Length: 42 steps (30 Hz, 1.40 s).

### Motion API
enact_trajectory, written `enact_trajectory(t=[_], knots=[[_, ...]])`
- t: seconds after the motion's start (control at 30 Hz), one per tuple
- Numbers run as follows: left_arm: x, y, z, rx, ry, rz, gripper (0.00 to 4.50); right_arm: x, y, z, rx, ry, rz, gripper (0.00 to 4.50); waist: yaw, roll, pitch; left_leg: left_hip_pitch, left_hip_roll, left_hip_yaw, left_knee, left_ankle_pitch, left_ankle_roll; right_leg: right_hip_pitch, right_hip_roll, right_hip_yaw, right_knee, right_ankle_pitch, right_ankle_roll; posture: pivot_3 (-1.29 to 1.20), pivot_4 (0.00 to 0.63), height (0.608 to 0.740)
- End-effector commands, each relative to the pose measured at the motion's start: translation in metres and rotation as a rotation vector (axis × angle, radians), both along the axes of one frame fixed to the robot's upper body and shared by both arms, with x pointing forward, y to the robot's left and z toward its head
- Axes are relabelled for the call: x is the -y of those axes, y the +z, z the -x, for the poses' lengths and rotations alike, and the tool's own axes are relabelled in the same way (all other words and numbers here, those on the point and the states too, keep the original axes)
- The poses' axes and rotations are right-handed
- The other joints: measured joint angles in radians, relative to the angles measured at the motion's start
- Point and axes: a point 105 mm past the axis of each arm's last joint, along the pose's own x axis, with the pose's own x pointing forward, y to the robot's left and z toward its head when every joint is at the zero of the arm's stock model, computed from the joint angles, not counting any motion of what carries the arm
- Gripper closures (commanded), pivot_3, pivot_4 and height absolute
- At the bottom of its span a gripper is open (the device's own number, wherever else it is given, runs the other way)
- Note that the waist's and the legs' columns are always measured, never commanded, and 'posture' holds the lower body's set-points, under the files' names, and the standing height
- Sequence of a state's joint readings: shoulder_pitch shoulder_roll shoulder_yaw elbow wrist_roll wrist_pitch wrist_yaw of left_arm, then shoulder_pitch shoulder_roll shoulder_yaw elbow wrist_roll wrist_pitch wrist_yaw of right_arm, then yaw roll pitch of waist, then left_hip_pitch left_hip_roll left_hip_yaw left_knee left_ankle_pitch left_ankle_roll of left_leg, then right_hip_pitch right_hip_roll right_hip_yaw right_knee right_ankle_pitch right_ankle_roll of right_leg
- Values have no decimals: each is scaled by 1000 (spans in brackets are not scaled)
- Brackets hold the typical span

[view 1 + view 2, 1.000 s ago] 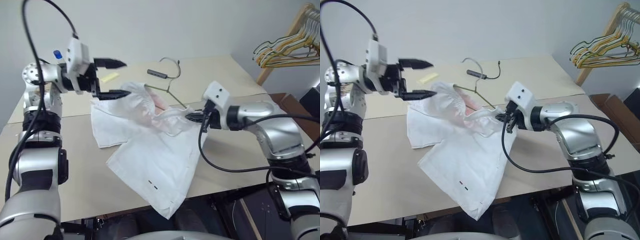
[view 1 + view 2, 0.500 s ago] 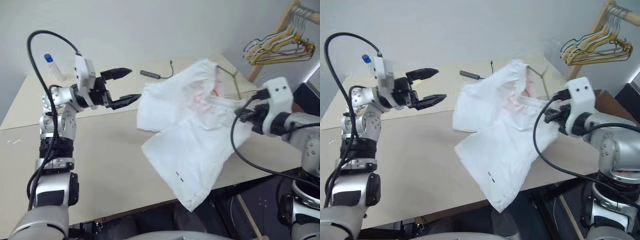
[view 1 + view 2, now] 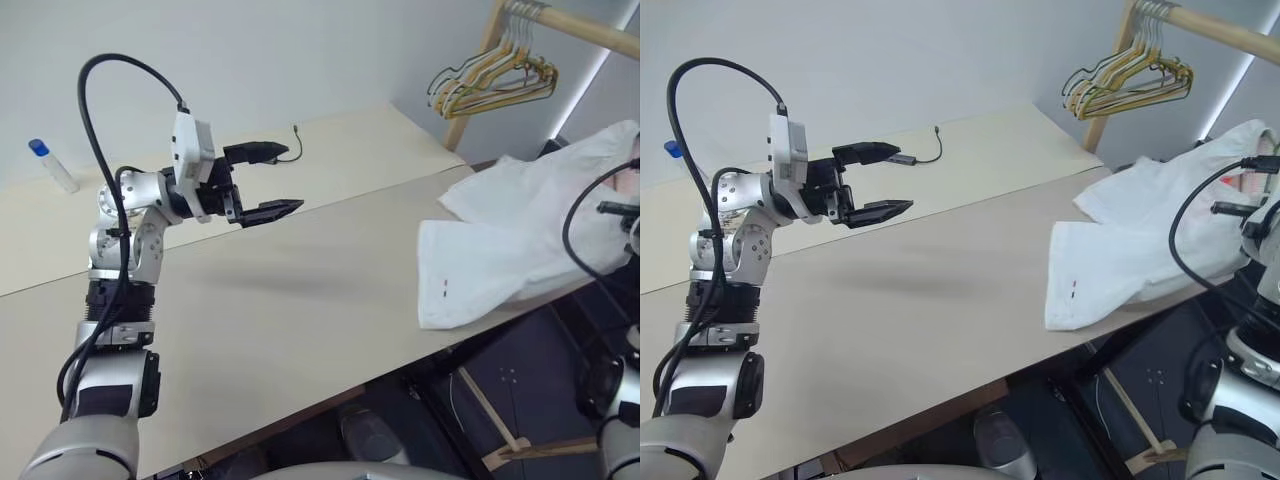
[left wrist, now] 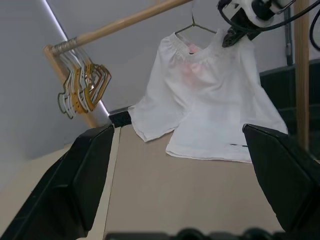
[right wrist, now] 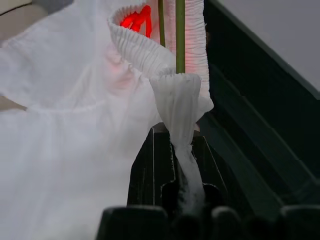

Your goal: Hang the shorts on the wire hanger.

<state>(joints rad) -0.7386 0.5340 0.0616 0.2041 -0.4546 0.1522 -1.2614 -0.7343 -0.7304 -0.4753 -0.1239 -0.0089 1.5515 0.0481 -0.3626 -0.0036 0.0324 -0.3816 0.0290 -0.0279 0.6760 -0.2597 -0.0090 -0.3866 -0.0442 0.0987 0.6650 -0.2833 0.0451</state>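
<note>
The white shorts (image 3: 520,240) hang off the table's right corner, hems still resting on the tabletop and the waistband lifted. My right gripper (image 5: 172,150) is shut on a twisted bunch of the gathered waistband, seen from afar in the left wrist view (image 4: 235,35). The olive-green wire hanger (image 5: 180,35) runs inside the waistband down into the pinched fabric, its hook (image 4: 192,25) poking out above. A pink stain shows near the waist. My left gripper (image 3: 285,180) stands open and empty over the table's far middle, well apart from the shorts.
A wooden rack with bunched yellow and green hangers (image 3: 495,80) stands behind the table's right corner. A thin cable with a dark plug (image 3: 290,140) lies at the far edge, a blue-capped bottle (image 3: 50,165) at far left. Dark floor shows below the table's near edge.
The view has swung to the right. My right gripper has carried the shorts and hanger rightward and up, off the middle of the table past its right corner. The left gripper stays open.
</note>
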Motion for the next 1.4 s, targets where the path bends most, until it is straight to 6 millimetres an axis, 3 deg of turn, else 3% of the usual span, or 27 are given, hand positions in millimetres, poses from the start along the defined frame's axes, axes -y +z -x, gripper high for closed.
enact_trajectory(t=[0.03,0.17,0.37,0.47,0.67,0.8,0.93,1.2,1.23,1.3,1.4], knots=[[5,9,10,17,-32,24,40,13,25,-6,125,-122,44,4500,-10,2,-1,1,0,0,0,0,0,0,0,0,0,0,0,-319,0,740],[7,1,14,-2,-38,0,40,17,32,-19,192,-165,-27,4500,-15,4,-2,3,0,1,0,0,0,1,0,2,0,0,0,-311,0,740],[6,3,16,-9,-44,31,40,32,46,-37,240,-196,-27,4500,-15,4,-2,3,0,3,-1,0,0,1,0,2,-1,0,0,-311,0,740],[6,4,19,-6,-56,34,40,36,47,-45,269,-191,-109,4500,-14,4,-1,4,0,3,-2,0,0,1,0,2,-1,0,0,-304,0,740],[3,13,26,10,-82,100,40,49,34,-51,242,-253,-162,4500,-10,4,-1,5,0,4,-3,0,0,2,0,2,-2,0,0,-283,0,740],[1,21,23,24,-52,161,40,47,26,-57,227,-247,-210,4500,-10,4,-1,9,-1,6,-6,0,0,5,0,5,-3,0,1,-275,0,740],[0,31,26,23,-69,230,40,43,13,-62,192,-238,-235,4500,-10,3,0,18,0,7,-12,0,0,18,1,6,-9,-1,2,-264,0,740],[-2,29,27,24,-65,229,40,44,12,-63,137,-222,-132,4500,-7,3,0,19,-1,10,-13,0,0,19,1,9,-9,-2,4,-250,0,740],[-2,28,27,23,-64,229,0,45,12,-63,139,-225,-124,3823,-7,3,0,19,-1,10,-13,0,0,19,1,10,-9,-2,3,-250,0,740],[-2,27,27,20,-62,230,0,47,14,-63,140,-230,-90,3392,-6,3,0,20,-1,11,-13,0,0,19,1,10,-9,-2,3,-246,0,740],[-3,26,28,17,-59,231,0,47,19,-63,145,-241,-45,2379,-3,3,0,20,-1,11,-13,0,0,19,1,11,-9,-2,3,-245,0,740]])
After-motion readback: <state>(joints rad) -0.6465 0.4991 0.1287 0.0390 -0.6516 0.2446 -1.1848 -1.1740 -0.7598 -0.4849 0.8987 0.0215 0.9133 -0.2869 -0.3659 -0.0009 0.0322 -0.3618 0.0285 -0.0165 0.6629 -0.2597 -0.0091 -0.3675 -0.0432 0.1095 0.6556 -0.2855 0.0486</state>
